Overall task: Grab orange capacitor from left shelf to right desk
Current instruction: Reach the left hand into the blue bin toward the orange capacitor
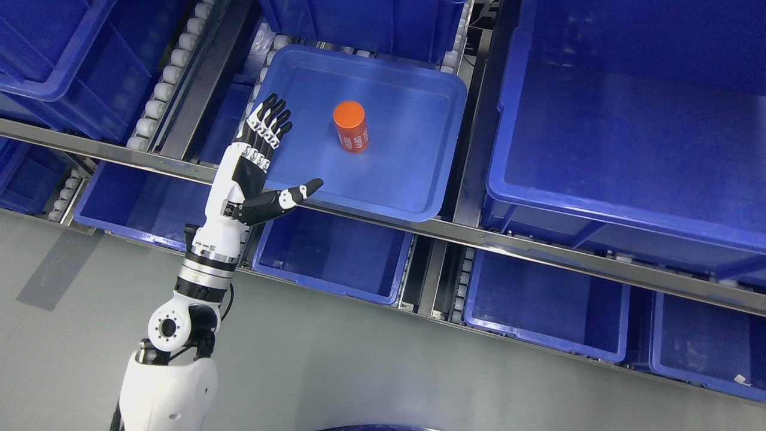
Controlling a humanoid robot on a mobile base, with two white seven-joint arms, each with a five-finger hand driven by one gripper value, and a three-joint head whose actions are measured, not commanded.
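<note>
Still ungrasped, the orange capacitor (350, 126) stands upright near the middle of a shallow blue tray (413, 191) on the shelf, so pickup and delivery both remain. Just left of it, the robot's left hand (263, 164) reaches over the tray's left rim, fingers straight, thumb splayed right, holding nothing.

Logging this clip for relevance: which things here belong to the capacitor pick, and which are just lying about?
Job:
orange capacitor, upright
shallow blue tray holding it
left hand, open beside it, not touching

Bystanders:
large blue bin on the right
lower-shelf blue bins
roller rails
</note>
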